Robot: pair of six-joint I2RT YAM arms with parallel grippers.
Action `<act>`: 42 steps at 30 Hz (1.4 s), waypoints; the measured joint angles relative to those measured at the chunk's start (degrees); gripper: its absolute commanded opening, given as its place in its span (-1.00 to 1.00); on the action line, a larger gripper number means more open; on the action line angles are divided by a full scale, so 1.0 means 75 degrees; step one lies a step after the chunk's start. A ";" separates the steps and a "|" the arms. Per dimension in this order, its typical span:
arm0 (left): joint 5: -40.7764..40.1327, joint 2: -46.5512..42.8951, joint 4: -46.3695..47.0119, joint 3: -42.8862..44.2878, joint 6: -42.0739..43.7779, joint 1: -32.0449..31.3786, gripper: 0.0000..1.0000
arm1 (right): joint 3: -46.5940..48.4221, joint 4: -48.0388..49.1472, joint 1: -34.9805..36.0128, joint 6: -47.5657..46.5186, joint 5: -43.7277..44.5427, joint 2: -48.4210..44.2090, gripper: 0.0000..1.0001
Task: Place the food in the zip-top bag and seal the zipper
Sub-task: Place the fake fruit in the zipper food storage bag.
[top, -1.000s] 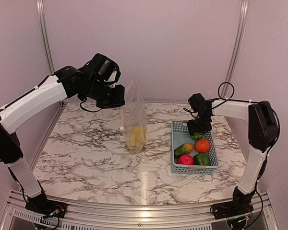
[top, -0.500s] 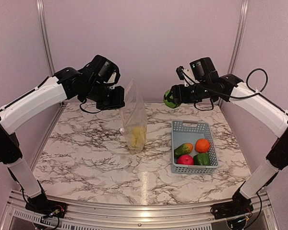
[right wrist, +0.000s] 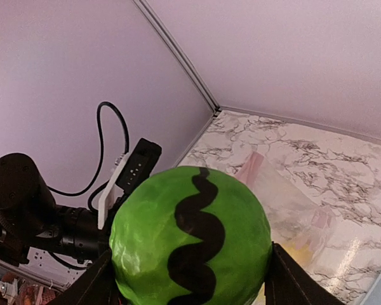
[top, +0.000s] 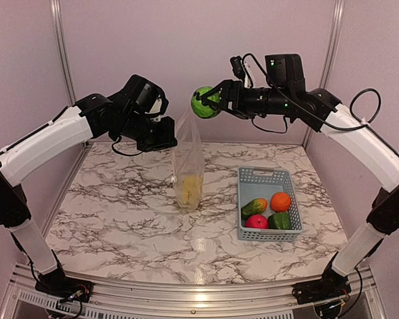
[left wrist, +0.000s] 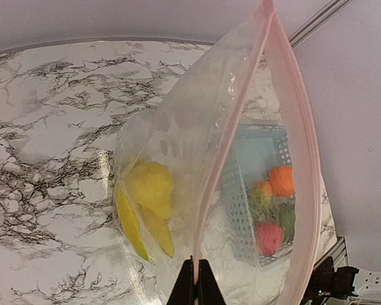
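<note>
The zip-top bag (top: 187, 159) is held upright by its mouth edge in the left gripper (left wrist: 193, 284), which is clenched on the film. The bag's bottom rests on the worktop (top: 120, 212), and yellow food (left wrist: 151, 184) already lies inside. A green striped fruit (top: 203, 102) is grasped firmly in the right gripper (top: 210, 102), high in the air, above the bag's mouth and a little to its right. More food is left in the basket (top: 259, 174): an orange (top: 280, 201), an apple (top: 256, 221), a mango (top: 254, 206) and a green pepper (top: 279, 220).

The step in hand is judged to be the drop of the striped fruit into the bag. In the left wrist view the mouth is seen as a narrow lens between the two runs of the zipper (left wrist: 310, 136), and only one lip is pinched, so the other is probably slack. The fruit looks wide for that gap. It is therefore best centred over the widest part of the opening and lowered until it is between the lips before it is let go. A release from this height is likely to strike a lip, fold the thin film and send the fruit onto the worktop. The pinched edge should be kept high and steady so that the mouth is not pulled shut.
</note>
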 measured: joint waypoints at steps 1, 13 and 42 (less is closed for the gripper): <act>0.0044 0.0000 0.0041 0.0000 -0.0026 0.0000 -1.00 | 0.0044 0.0076 0.0067 0.0076 -0.0067 0.0020 0.10; 0.0271 0.0000 0.0391 0.0000 -0.0289 0.0000 -1.00 | -0.0242 0.0842 0.0423 0.0498 -0.0740 0.0463 0.10; 0.0251 0.0000 0.0493 -0.0017 -0.0495 0.0015 -1.00 | 0.0938 -0.1746 0.0848 -0.0854 0.1282 0.1434 0.31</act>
